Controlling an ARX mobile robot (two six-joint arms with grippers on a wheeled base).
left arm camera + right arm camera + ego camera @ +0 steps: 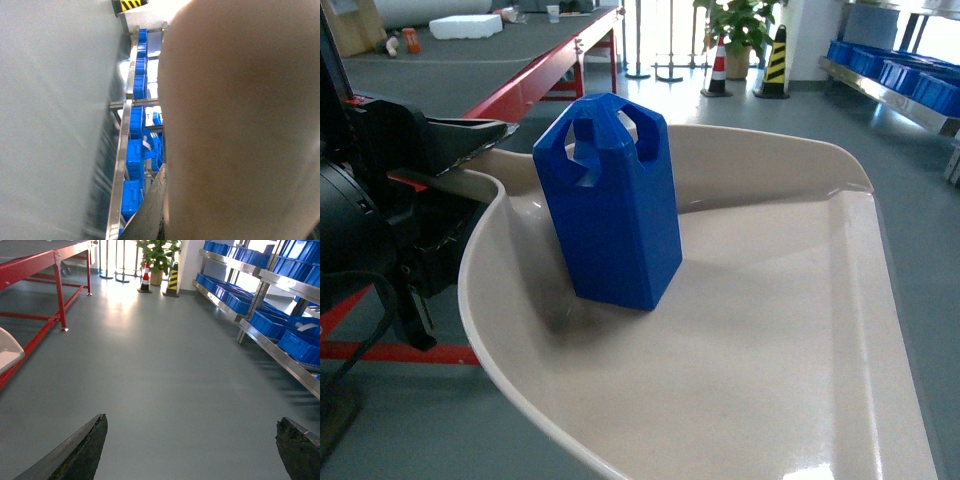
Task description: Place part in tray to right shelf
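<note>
Blue part (pixel 610 200) upright, centre frame, loose in beige tray (pixel 800 330). Left hand (pixel 440 150) at tray's left rim, grip hidden, cannot tell. Right hand (pixel 192 447) apart, empty. Shelf (pixel 900 85) upper right, far. Risk: tray tilts in transit, part topples or slides off open lip.

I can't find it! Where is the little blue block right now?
In the head view, the part stands upright inside the beige tray, left of centre near its curved back rim.
</note>
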